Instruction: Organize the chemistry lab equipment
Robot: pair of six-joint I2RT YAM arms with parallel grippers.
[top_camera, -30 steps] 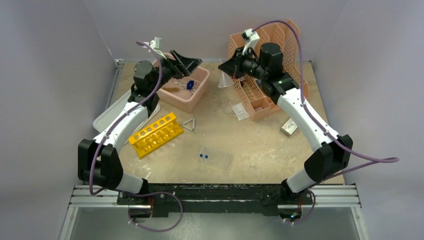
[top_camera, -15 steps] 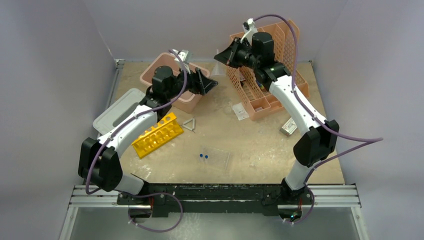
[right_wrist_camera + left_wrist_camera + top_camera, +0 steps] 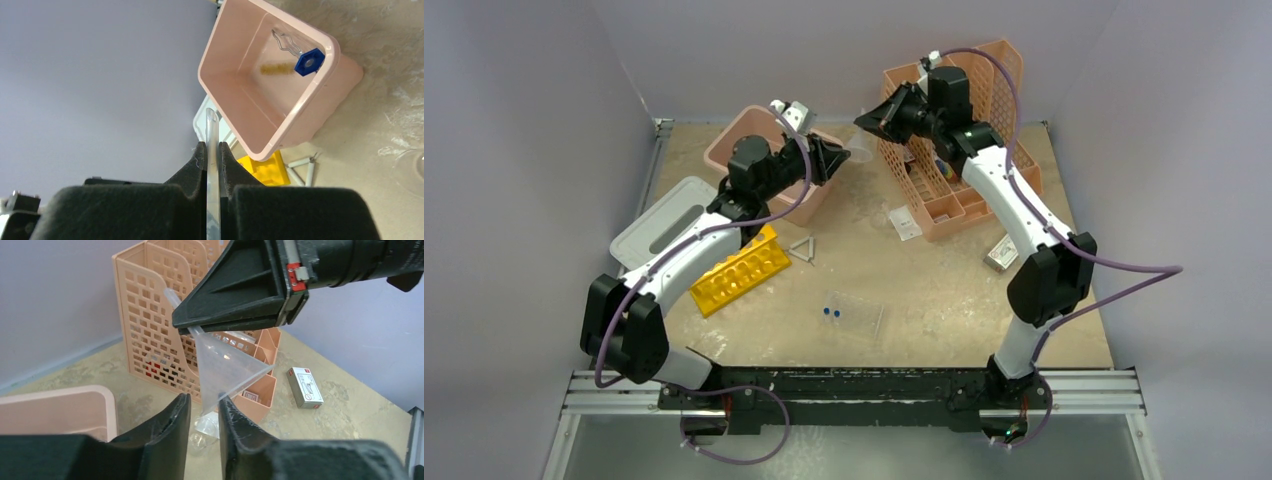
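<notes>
Now the right gripper (image 3: 212,147) is clamped on the thin stem of a clear funnel (image 3: 225,365). It holds the funnel in the air with the wide mouth turned toward the left gripper (image 3: 202,407). The left fingers (image 3: 170,420) stand a little apart, and the lower rim of the funnel's mouth sits in the gap between them. Whether they touch it I cannot tell. Just behind the right jaws stands the peach file holder (image 3: 150,335), with a small box (image 3: 305,386) on the table past it. Beside and below the left jaws is the pink tub (image 3: 235,65). Well away from both jaws, toward the arm bases, lie the yellow rack (image 3: 744,268) and the wire triangle (image 3: 802,249) just beside it. The clear tray (image 3: 864,318) lies there too, with two blue-capped vials (image 3: 830,312) at its left end.
</notes>
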